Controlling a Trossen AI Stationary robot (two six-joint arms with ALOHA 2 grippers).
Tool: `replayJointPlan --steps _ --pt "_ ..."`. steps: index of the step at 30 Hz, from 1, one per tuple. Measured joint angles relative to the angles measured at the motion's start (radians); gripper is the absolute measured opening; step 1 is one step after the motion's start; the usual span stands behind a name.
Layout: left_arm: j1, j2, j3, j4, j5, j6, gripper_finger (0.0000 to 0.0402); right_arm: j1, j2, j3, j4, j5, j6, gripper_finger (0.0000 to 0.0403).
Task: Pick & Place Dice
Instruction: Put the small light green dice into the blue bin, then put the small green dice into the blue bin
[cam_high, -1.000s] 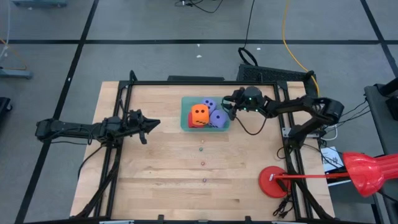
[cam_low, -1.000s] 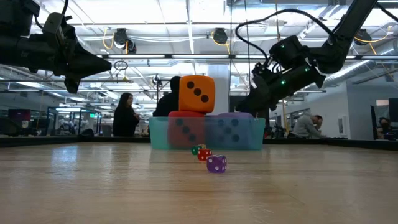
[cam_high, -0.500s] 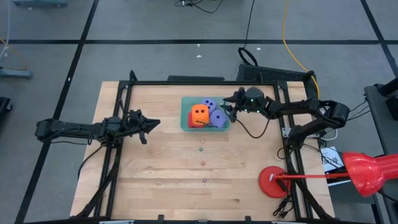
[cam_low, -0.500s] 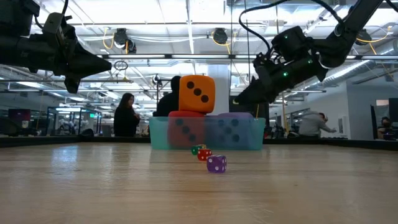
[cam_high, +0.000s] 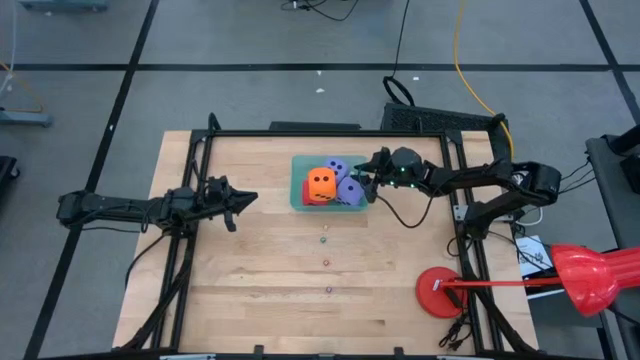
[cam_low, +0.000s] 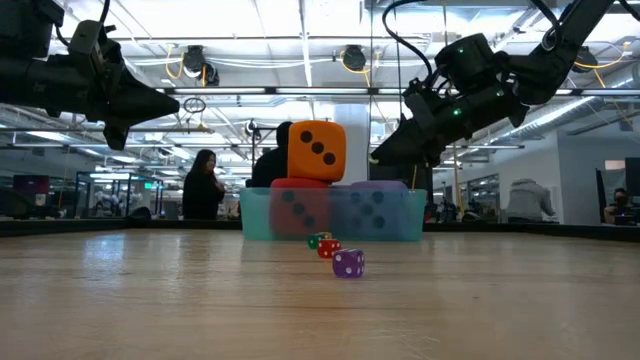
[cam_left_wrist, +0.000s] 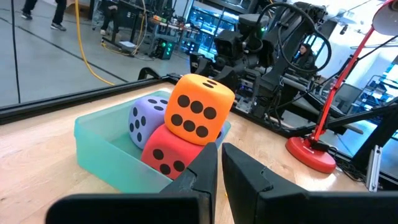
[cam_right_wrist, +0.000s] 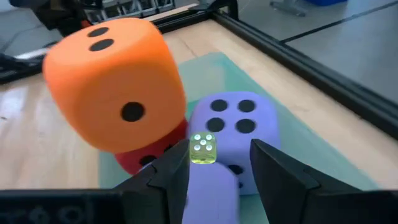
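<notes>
Overhead, the pale wooden worktop (cam_high: 260, 270) carries a translucent teal plastic tub (cam_high: 298, 198) near its far edge, holding the soft foam dice: an orange cube (cam_high: 320, 183) perched on a red cube (cam_high: 312, 199), with two purple-blue cubes (cam_high: 348, 190) beside them. The right gripper (cam_high: 367, 175) hovers at the tub's right rim, while the left gripper (cam_high: 244, 200) waits well apart over the worktop's left side. At table height, three tiny dice, green (cam_low: 313, 241), red (cam_low: 328, 249) and purple (cam_low: 348, 263), lie on the wood in front of the tub. From the left wrist, the dark fingers (cam_left_wrist: 205, 171) stand nearly together, holding nothing. From the right wrist, the fingers (cam_right_wrist: 273, 165) are parted above a purple-blue cube, and a tiny yellow-green die (cam_right_wrist: 203, 149) shows between them; whether they pinch it, I cannot tell.
</notes>
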Motion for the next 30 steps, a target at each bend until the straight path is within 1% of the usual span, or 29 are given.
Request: replayJointPlan --steps 5,12,16,21,30 --pt "0.000 0.000 0.000 0.000 0.000 0.000 0.0033 0.020 0.000 0.000 0.000 0.007 0.069 0.0155" --pt "0.000 0.000 0.000 0.000 0.000 0.000 0.0033 0.050 0.000 0.000 0.006 0.104 0.076 0.0155" --pt "0.000 0.000 0.000 0.000 0.000 0.000 0.0033 0.054 -0.001 0.000 0.003 0.126 0.075 0.0155" --pt "0.000 0.000 0.000 0.000 0.000 0.000 0.0033 0.055 -0.009 0.000 0.034 0.125 0.031 0.0155" --pt "0.000 0.000 0.000 0.000 0.000 0.000 0.0033 0.049 -0.009 0.000 0.039 0.125 -0.155 0.0155"
